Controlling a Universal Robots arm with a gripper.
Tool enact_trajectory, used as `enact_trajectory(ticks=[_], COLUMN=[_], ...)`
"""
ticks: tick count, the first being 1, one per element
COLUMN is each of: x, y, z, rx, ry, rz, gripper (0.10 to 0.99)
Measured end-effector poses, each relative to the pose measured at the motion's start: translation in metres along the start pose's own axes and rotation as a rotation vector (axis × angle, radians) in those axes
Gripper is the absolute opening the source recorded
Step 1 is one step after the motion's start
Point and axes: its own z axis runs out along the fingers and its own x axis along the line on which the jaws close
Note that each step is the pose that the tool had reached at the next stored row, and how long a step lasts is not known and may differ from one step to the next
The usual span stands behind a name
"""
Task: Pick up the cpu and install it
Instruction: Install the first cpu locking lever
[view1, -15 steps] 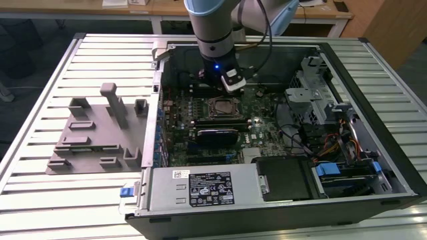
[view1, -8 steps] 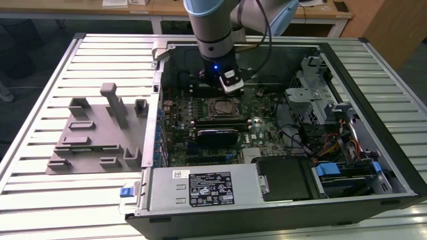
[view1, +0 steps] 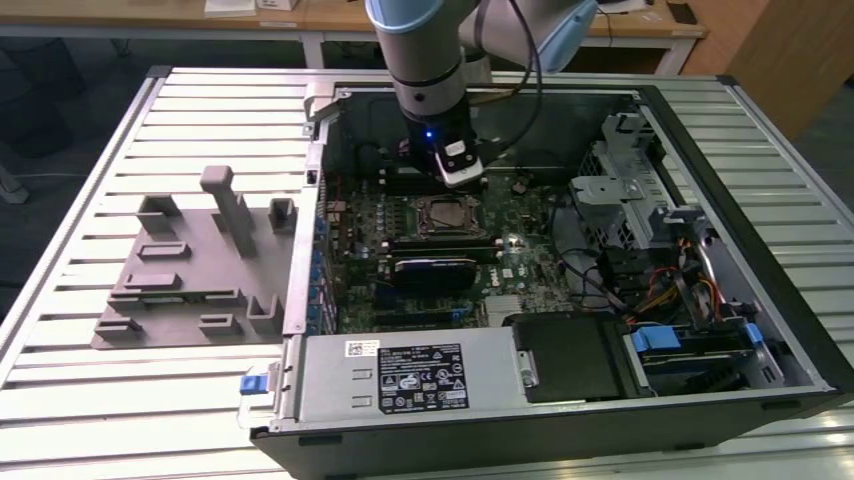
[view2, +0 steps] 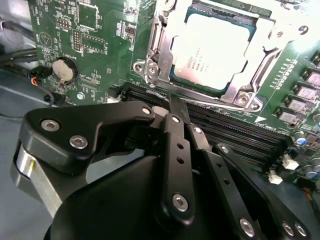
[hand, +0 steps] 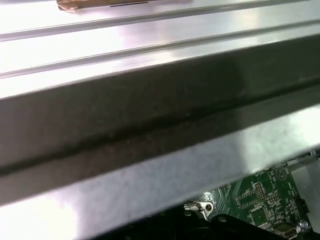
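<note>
The cpu (view2: 210, 47), a flat square chip with a pale silver top, lies in its socket on the green motherboard (view2: 90, 30), framed by the metal retention plate. In the exterior view the cpu (view1: 441, 215) sits in the middle of the open computer case. My gripper (view2: 176, 106) hovers beside the socket over the memory slots (view2: 240, 130), its black fingers closed together with nothing between them. From the exterior camera, the gripper (view1: 461, 178) hangs just behind the socket, slightly above the board.
A grey plastic holder block (view1: 187, 280) lies on the slatted table at the exterior view's left. The case holds a power supply (view1: 400, 375), a drive cage (view1: 627, 190), cables and a black module (view1: 430, 270). The case wall (hand: 150, 125) is close to the wrist.
</note>
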Motion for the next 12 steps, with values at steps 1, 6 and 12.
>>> enact_trajectory(ticks=[1,6,12], x=[0.0002,0.0005,0.0008], y=[0.0003,0.0002,-0.0003], z=[0.0002,0.0015,0.0032], rx=[0.001,0.008,0.014], ry=[-0.0014,-0.0085,-0.015], rz=[0.007,0.039,0.07], gripper=[0.106,0.106,0.106])
